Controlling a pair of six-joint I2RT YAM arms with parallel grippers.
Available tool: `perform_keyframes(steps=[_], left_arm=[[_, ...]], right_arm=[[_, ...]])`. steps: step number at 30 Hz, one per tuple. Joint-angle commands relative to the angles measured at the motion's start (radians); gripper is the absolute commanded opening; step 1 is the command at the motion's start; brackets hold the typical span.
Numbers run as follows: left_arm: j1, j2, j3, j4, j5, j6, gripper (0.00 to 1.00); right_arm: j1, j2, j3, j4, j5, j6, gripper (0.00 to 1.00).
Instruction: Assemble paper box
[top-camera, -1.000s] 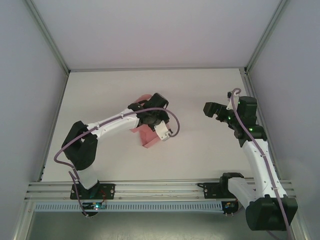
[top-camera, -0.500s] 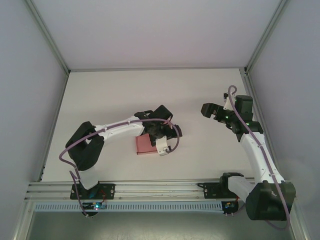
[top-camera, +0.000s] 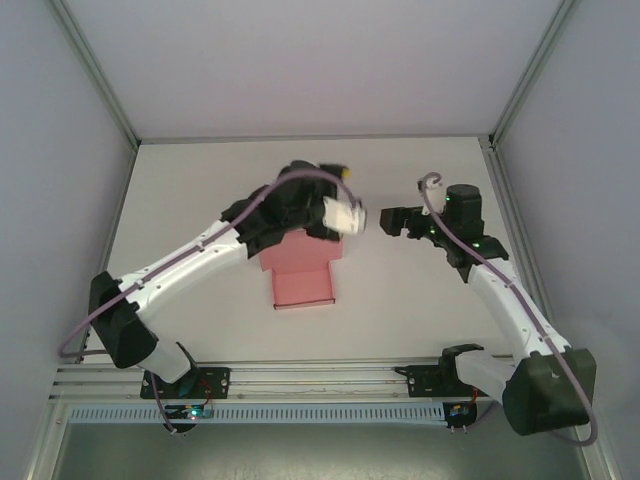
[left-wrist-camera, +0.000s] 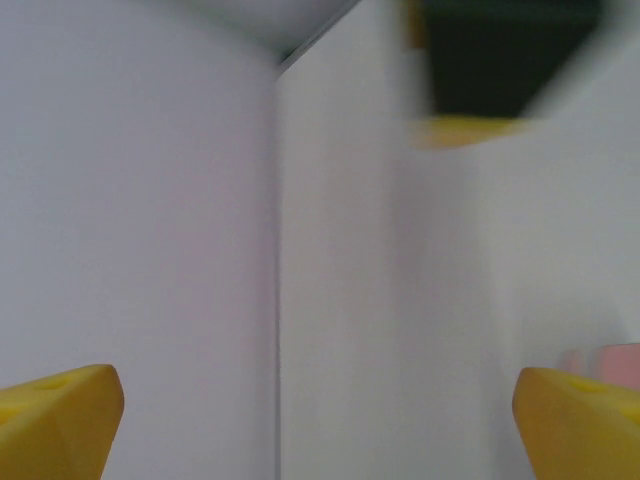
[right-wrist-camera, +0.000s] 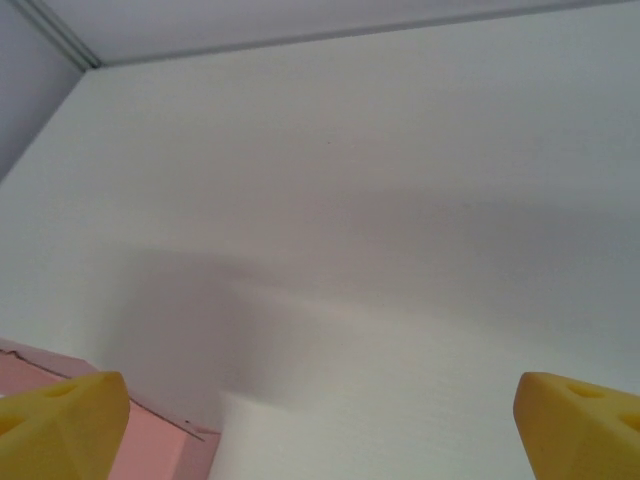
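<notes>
Pink paper: the paper box (top-camera: 303, 285) lies flat on the white table (top-camera: 200, 190), about mid-table and a little left of centre.
Box outline: from above it shows a wider far part and a narrower near part that ends in a straight near edge.
Box cover: the far part sits beneath the left arm (top-camera: 180, 265) in the top view, so its far edge is hidden.
Left arm: it stretches diagonally from its base at the near left to the far side of the box.
Left gripper (left-wrist-camera: 320, 428): spread wide, with one yellow fingertip (left-wrist-camera: 60, 420) in each lower corner of its wrist view and nothing between them.
Left wrist view: the camera looks along the table towards a pale wall (left-wrist-camera: 130, 200), and a sliver of the pink box shows at the right edge, just above the right fingertip.
Dark blurred shape (left-wrist-camera: 510, 55): it sits at the top right of the left wrist view with a yellow lower edge, too smeared to identify.
Right arm (top-camera: 505, 300): it rises from the near right base and bends inwards towards the table's middle.
Right gripper (right-wrist-camera: 320, 430): also spread wide and holding nothing, with bare table between its yellow tips.
Right wrist view: a corner of the pink box shows at the lower left, just beside the left-hand fingertip.
Spacing: from above, the two wrists are near each other but apart, off the box's far right corner.
</notes>
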Motion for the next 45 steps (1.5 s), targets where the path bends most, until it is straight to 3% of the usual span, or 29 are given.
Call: perform_keyframes(steps=[1,4,7,10,12,15,21,28,34,38,40,42,45], left_arm=[[0.105,-0.083,-0.061,-0.047,-0.287,-0.669,1.00],[0.240,-0.161,-0.083,-0.185,-0.281,-1.102,1.00],[0.349,-0.234,-0.134,-0.296,-0.303,-1.395,1.00],[0.398,-0.296,-0.246,-0.267,-0.244,-1.397,1.00],[0.398,-0.297,-0.246,-0.351,-0.221,-1.395,1.00],[0.399,-0.308,-0.273,-0.442,-0.094,-1.393,1.00],[0.394,-0.384,-0.440,-0.296,0.163,-1.328,1.00],[0.342,-0.340,-0.510,-0.207,0.236,-1.191,1.00],[0.327,-0.227,-0.493,-0.204,0.219,-1.132,0.77],[0.310,-0.174,-0.463,-0.188,0.243,-1.101,0.42],[0.297,-0.157,-0.444,-0.202,0.221,-1.095,0.20],[0.287,-0.147,-0.420,-0.221,0.187,-1.093,0.17],[0.274,-0.138,-0.383,-0.232,0.131,-1.125,0.15]], right_arm=[[0.051,0.073,0.052,0.095,0.082,-0.095,0.98],[0.101,0.146,0.095,0.113,0.075,-0.169,0.98],[0.152,0.201,0.108,0.144,0.028,-0.257,0.98],[0.193,0.237,0.128,0.119,-0.068,-0.332,0.98],[0.222,0.255,0.157,0.057,-0.140,-0.401,0.98],[0.270,0.279,0.200,-0.044,-0.175,-0.512,0.98],[0.311,0.365,0.309,-0.193,-0.203,-0.649,0.91],[0.359,0.516,0.446,-0.370,-0.155,-0.692,0.60],[0.357,0.517,0.450,-0.416,-0.149,-0.703,0.27],[0.359,0.526,0.460,-0.440,-0.136,-0.694,0.19],[0.362,0.531,0.462,-0.458,-0.148,-0.707,0.12],[0.366,0.531,0.457,-0.460,-0.138,-0.697,0.01],[0.378,0.508,0.447,-0.414,-0.041,-0.631,0.00]])
